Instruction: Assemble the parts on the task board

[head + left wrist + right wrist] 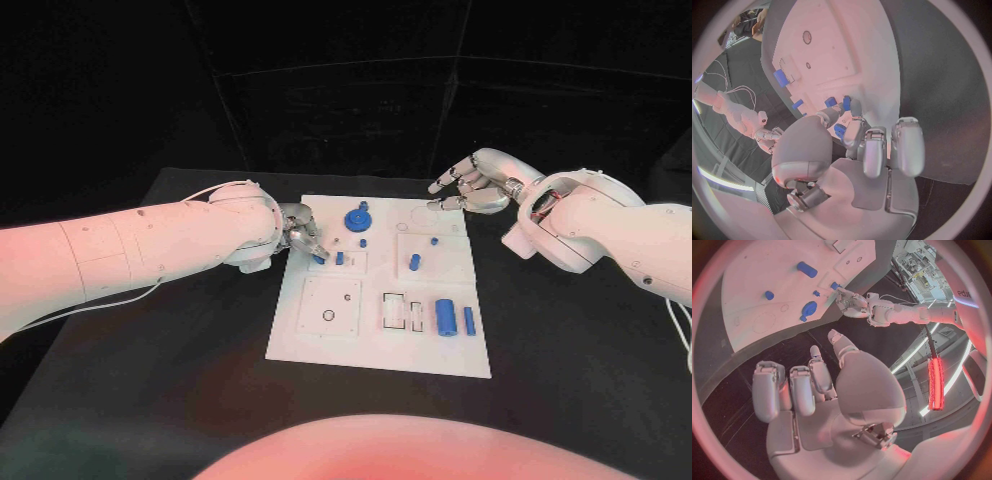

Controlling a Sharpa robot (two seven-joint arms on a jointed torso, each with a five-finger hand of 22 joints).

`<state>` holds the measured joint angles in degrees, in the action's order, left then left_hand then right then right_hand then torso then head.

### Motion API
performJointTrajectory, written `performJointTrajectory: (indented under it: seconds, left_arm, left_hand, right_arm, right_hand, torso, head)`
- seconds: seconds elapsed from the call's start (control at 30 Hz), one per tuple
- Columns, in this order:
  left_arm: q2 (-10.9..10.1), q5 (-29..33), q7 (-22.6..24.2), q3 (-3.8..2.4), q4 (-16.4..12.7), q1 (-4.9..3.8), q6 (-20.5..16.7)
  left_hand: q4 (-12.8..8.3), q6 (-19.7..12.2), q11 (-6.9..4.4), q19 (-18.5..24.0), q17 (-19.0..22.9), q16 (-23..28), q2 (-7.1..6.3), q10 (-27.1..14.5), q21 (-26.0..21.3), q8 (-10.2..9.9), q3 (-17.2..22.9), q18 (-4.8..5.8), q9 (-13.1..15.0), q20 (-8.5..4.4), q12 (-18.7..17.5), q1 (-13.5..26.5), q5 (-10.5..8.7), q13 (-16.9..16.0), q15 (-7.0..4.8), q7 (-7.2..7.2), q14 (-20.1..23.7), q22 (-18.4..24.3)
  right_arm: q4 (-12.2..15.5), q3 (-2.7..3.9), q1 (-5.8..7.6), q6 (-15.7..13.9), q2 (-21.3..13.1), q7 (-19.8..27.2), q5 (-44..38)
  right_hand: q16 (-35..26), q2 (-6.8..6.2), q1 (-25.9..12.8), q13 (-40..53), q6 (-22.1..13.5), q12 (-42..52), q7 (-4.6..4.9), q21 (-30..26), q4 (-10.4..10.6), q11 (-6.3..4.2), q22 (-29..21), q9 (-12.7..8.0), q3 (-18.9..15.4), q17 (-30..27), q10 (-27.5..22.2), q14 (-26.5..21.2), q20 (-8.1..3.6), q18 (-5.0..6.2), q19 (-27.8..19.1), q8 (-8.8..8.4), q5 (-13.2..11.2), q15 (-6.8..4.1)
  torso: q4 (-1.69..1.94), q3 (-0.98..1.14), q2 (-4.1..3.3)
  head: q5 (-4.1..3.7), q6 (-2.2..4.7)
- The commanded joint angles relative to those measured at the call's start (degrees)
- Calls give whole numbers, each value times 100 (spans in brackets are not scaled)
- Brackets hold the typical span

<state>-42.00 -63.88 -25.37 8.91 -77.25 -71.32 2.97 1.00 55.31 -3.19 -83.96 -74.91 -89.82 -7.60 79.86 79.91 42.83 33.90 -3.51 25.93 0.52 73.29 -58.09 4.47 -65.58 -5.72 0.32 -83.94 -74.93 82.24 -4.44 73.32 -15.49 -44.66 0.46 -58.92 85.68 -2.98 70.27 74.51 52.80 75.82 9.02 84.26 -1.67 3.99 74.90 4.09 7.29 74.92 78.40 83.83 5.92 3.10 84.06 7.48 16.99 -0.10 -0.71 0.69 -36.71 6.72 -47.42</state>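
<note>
At the left-centre of the head view, a small blue part (319,258) is pinched by the left hand (300,232) over the task board (378,345) and should be kept upright and lowered slowly, while the right hand (476,184) is held empty with fingers loosely curled at the board's upper right.

A robotics lab or demo booth — black drapes (346,90) close in a black table (577,350), and a white task board (378,345) lies at its centre (small blue parts (446,317) on it). Racks of equipment (920,262) and a red light bar (934,382) stand beyond.
</note>
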Motion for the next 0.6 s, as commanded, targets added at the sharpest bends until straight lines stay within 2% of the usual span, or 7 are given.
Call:
performJointTrajectory:
  seconds: [0.03,0.37,0.6]
  left_arm:
    - [11,33,-44,13,-25,17,61]
    - [30,33,-37,13,-28,17,-38]
    - [63,33,-56,13,7,17,-43]
  left_hand:
    - [8,50,-10,-207,-1509,-18,-20,61,34,-40,-49,64,-10,-27,31,60,-24,-27,-41,11,-606,-261]
    - [47,136,-24,-233,-1509,-18,-73,115,97,-75,-189,81,-41,-39,76,156,-22,-110,-52,-4,-606,-343]
    - [161,199,-20,-237,-1509,-18,-65,135,111,-109,-398,85,-67,-42,78,311,-32,-138,-53,2,-606,-365]
  right_arm:
    - [3,3,11,27,5,26,-9]
    - [0,3,11,25,7,28,-9]
    - [1,3,11,21,8,29,-9]
  right_hand:
    - [-32,48,15,-6,5,-34,6,-21,2,3,129,-9,-19,439,-56,393,-42,-31,17,33,15,-38]
    - [-32,48,15,-6,5,-34,6,-21,2,3,129,-9,-19,439,-56,393,-42,-31,17,33,15,-38]
    - [-38,46,12,-16,3,-42,5,-24,7,4,122,-9,-29,428,-63,390,-42,-29,15,38,31,-38]
  torso:
    - [-4,1,0]
    - [-3,2,0]
    - [-4,3,-1]
  head:
    - [-6,-4]
    - [-11,-3]
    - [-11,8]
